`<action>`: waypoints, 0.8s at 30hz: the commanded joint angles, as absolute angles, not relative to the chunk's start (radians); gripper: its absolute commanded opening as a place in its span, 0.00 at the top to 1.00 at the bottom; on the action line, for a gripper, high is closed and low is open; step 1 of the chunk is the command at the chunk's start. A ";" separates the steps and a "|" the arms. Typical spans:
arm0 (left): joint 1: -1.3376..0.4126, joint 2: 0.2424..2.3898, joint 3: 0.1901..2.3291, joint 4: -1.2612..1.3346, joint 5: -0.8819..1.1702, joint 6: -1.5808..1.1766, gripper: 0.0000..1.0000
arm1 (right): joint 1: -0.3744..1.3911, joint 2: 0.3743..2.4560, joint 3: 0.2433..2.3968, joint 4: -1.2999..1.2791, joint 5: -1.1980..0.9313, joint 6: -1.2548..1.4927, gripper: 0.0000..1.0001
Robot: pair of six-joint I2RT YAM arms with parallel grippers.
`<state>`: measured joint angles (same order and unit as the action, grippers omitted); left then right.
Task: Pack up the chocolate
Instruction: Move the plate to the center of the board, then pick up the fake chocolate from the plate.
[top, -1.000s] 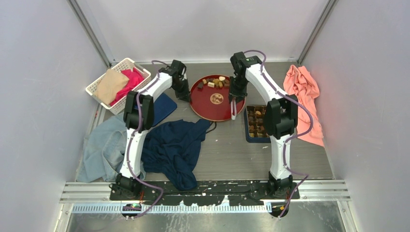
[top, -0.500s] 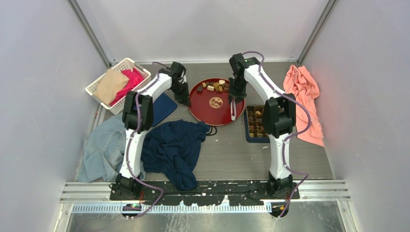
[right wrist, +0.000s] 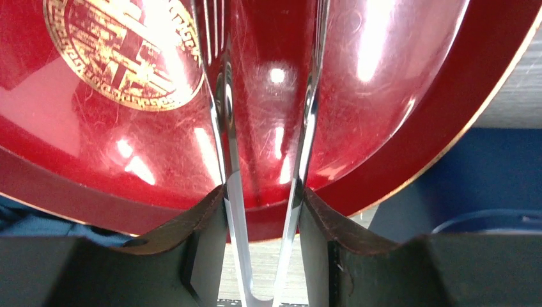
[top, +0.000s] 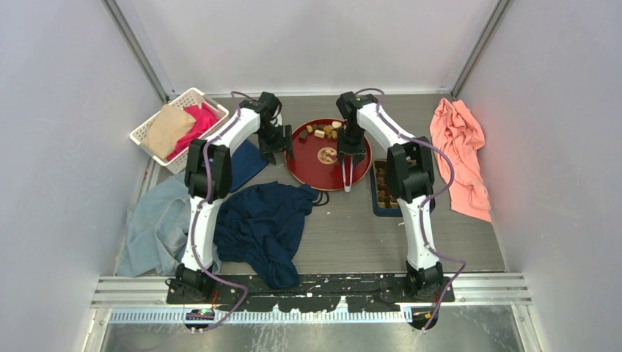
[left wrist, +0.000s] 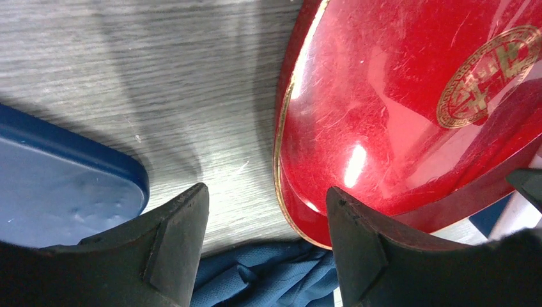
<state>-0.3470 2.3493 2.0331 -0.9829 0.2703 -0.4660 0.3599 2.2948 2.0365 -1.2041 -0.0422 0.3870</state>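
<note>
Two robot arms reach over a table. The left gripper (left wrist: 267, 195) hovers low beside the left rim of one red tray (top: 308, 166), fingers spread wide, holding nothing. The right gripper (right wrist: 262, 192) pinches one pair of metal tongs (right wrist: 225, 96) above the tray. The chocolate (top: 323, 130) lies clustered at the tray's far side, its pieces too small to count. One navy box (top: 379, 199) sits right of the tray, partly hidden by the right arm.

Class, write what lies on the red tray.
Chocolate pieces cluster at the tray's far edge; a gold emblem marks its middle. The right arm and its tongs cover part of the right side.
</note>
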 commanded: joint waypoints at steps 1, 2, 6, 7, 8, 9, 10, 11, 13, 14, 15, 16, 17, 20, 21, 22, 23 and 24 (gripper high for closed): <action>-0.345 2.279 2.091 -1.006 0.257 -0.449 0.32 | 0.359 2.302 2.124 -1.213 -0.019 0.393 0.52; -0.345 2.281 2.096 -1.007 0.259 -0.449 0.32 | 0.360 2.310 2.134 -1.213 -0.017 0.394 0.51; -0.345 2.287 2.112 -1.010 0.267 -0.453 0.32 | 0.360 2.344 2.188 -1.224 -0.019 0.391 0.51; -0.345 2.289 2.115 -1.011 0.268 -0.453 0.32 | 0.359 2.353 2.203 -1.228 -0.020 0.390 0.51; -0.345 2.289 2.115 -1.011 0.268 -0.453 0.32 | 0.360 2.362 2.220 -1.234 -0.023 0.390 0.51; -0.345 2.290 2.116 -1.010 0.268 -0.452 0.32 | 0.360 2.371 2.236 -1.238 -0.028 0.388 0.51; -0.345 2.289 2.117 -1.010 0.268 -0.451 0.32 | 0.360 2.379 2.252 -1.243 -0.030 0.387 0.50; -0.345 2.290 2.117 -1.010 0.268 -0.451 0.32 | 0.360 2.386 2.264 -1.245 -0.032 0.388 0.50; -0.345 2.291 2.118 -1.011 0.268 -0.451 0.33 | 0.360 2.396 2.277 -1.248 -0.036 0.388 0.50; -0.345 2.292 2.119 -1.012 0.268 -0.451 0.33 | 0.360 2.401 2.281 -1.249 -0.039 0.389 0.50; -0.345 2.292 2.117 -1.011 0.268 -0.450 0.33 | 0.359 2.403 2.284 -1.249 -0.041 0.390 0.49; -0.345 2.289 2.116 -1.011 0.268 -0.450 0.33 | 0.360 2.404 2.285 -1.248 -0.042 0.389 0.49; -0.345 2.289 2.116 -1.011 0.266 -0.449 0.33 | 0.360 2.407 2.287 -1.246 -0.043 0.389 0.48; -0.345 2.290 2.115 -1.009 0.266 -0.449 0.33 | 0.360 2.423 2.320 -1.251 -0.046 0.388 0.47; -0.345 2.290 2.117 -1.009 0.266 -0.449 0.33 | 0.359 2.431 2.335 -1.254 -0.046 0.384 0.47; -0.345 2.292 2.119 -1.009 0.267 -0.449 0.33 | 0.360 2.441 2.351 -1.258 -0.044 0.384 0.48; -0.345 2.293 2.121 -1.011 0.267 -0.449 0.33 | 0.359 2.449 2.367 -1.262 -0.041 0.382 0.47; -0.345 2.292 2.123 -1.010 0.267 -0.449 0.33 | 0.358 2.457 2.377 -1.262 -0.041 0.382 0.47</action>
<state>-0.3470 2.3493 2.0773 -1.0031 0.2684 -0.4625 0.3603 2.4538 2.3001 -1.2587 -0.0376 0.3904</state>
